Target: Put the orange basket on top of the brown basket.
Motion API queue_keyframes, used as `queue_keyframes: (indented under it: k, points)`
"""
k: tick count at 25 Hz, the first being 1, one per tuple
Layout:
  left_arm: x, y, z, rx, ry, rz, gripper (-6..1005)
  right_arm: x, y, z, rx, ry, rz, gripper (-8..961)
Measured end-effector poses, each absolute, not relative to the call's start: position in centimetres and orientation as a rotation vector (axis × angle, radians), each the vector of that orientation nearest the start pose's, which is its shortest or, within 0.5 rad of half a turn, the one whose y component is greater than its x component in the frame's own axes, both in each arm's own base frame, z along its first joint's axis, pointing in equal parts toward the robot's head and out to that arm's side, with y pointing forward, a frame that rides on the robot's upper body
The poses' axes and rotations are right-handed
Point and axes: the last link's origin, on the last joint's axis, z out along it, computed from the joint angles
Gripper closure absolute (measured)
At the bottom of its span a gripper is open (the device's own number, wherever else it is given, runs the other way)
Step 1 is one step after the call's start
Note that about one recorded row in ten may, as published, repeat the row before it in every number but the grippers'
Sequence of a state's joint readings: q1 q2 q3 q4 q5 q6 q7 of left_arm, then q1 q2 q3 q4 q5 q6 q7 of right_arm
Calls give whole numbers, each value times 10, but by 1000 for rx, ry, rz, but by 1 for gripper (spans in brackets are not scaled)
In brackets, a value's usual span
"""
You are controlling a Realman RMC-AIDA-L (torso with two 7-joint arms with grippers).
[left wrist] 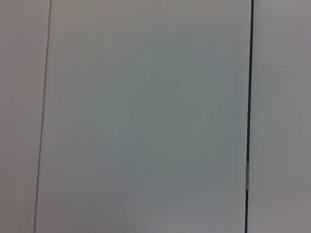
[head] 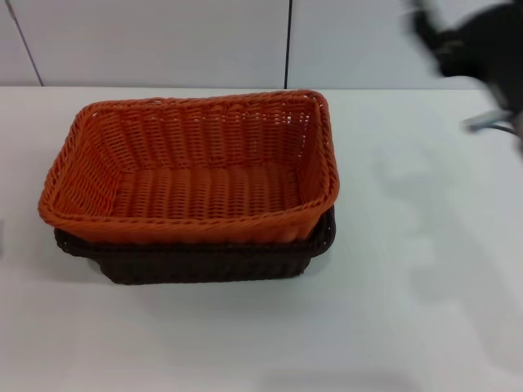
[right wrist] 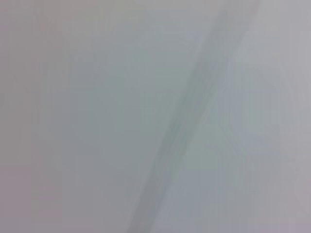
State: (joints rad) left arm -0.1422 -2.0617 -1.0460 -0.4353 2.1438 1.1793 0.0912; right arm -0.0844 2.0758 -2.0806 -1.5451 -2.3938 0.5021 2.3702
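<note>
The orange basket [head: 192, 167] sits nested on top of the brown basket [head: 204, 260], left of the table's middle in the head view. Only the brown basket's rim and lower front wall show under the orange one. My right arm is raised at the far right, well away from both baskets, and its gripper [head: 490, 122] is blurred there. My left gripper is out of view. Neither wrist view shows a basket or fingers, only pale flat surfaces with seam lines.
The white table [head: 409, 286] carries the baskets. A white panelled wall with a dark vertical seam [head: 288, 41] stands behind the table's far edge.
</note>
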Motion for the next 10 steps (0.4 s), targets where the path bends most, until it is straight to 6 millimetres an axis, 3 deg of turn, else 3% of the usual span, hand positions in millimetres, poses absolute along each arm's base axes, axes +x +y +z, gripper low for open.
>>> queue_keyframes:
  k: [1,5,9,10]
  points:
    - [-381,266,28,-1169,-634,-569,332,154,306,29,-1562,216,665,254]
    - [-382,268,29,-1178,-629,-559,332,216,293,30,-1394,410,700,255]
    - [-381,273,29,-1187,-617,-559,332,266,279,25,-1312,615,751,255]
    - [-378,276,29,-1192,-613,-564,332,288,272,24,-1261,680,770,255]
